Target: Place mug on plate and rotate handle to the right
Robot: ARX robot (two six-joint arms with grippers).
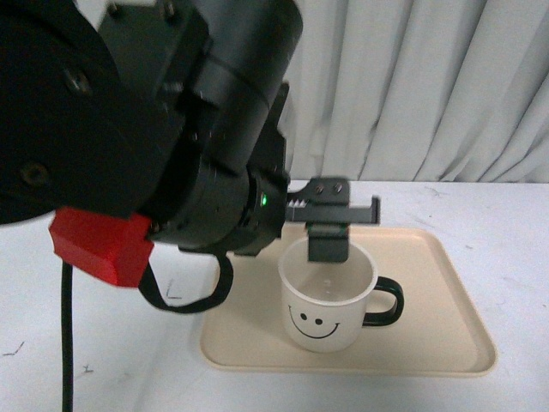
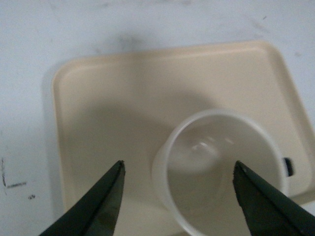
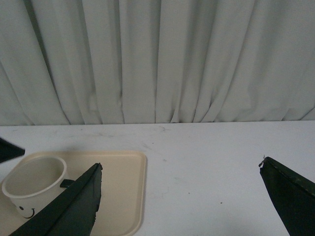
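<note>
Two arms work over a white, scuffed desk [image 1: 515, 223] backed by a pale pleated curtain [image 1: 429, 86]. On it lies the large flat beige rectangular plate [image 1: 446, 318] with rounded corners and a low rim. The cream-white mug [image 1: 322, 322] stands upright on that plate, smiley face towards the robot, empty inside. Its small glossy black loop handle [image 1: 386, 302] points to the robot's right, so both parts of the job look done to me.

The left gripper [image 2: 178, 166] hangs just over the mug's mouth, jaws spread wide and clamping nothing. The right gripper [image 3: 180, 163] is also spread wide and holds nothing, well apart from the mug, out to the right of the plate.

I'd guess the mug is light, stiff and rather slippery. If it needs another nudge, pinching the wall at the rim looks safer than the little handle.
</note>
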